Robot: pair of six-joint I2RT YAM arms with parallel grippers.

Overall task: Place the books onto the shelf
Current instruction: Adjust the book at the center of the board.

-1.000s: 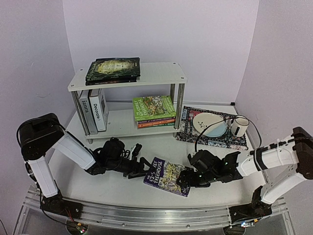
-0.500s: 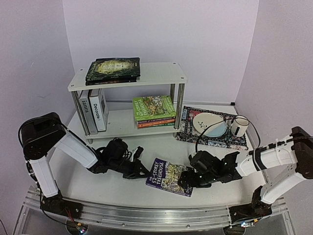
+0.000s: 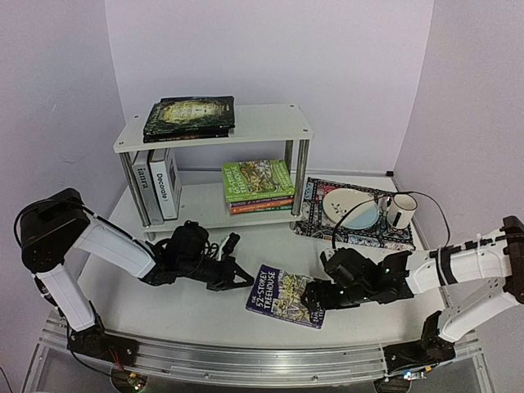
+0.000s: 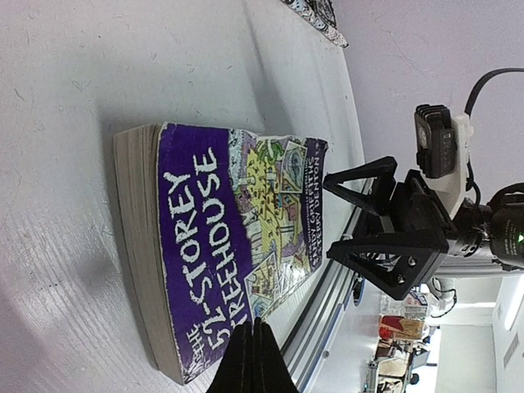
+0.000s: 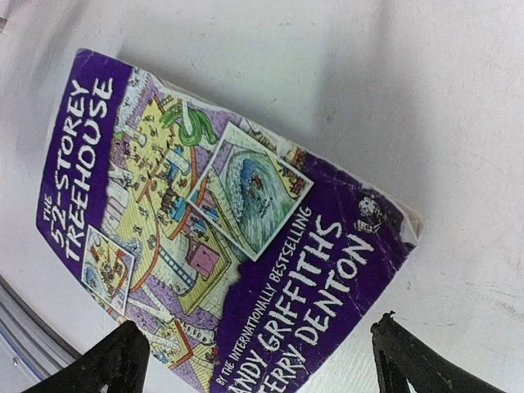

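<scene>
Purple paperback [image 3: 284, 295] ("52-Storey Treehouse" on the cover) lies flat, cover up, on the worktop [image 3: 164, 315] at lower centre of the top view, between the two arms and well apart from the shelf [image 3: 262, 123]. Left hand [image 3: 247, 282] is at the book's left end, fingers pressed together with nothing between them. In the left wrist view the closed tips overlap the book's near long edge; can't tell if they touch it. Right hand [image 3: 310, 301] is at the book's right end, fingers spread wide. The right wrist view shows one fingertip at each lower corner of the frame, with the author-name end of the cover between them, not pinched. Shelf is at upper centre. Dark books [image 3: 190, 115] are stacked flat at the left of the top board. Two white hardbacks [image 3: 157, 187] stand upright at the left of the lower board. Green and orange paperbacks [image 3: 258, 182] are stacked flat at its right. Patterned mat [image 3: 314, 211] lies just right of the shelf, carrying a bowl [image 3: 350, 206] and a mug [image 3: 399, 210].
</scene>
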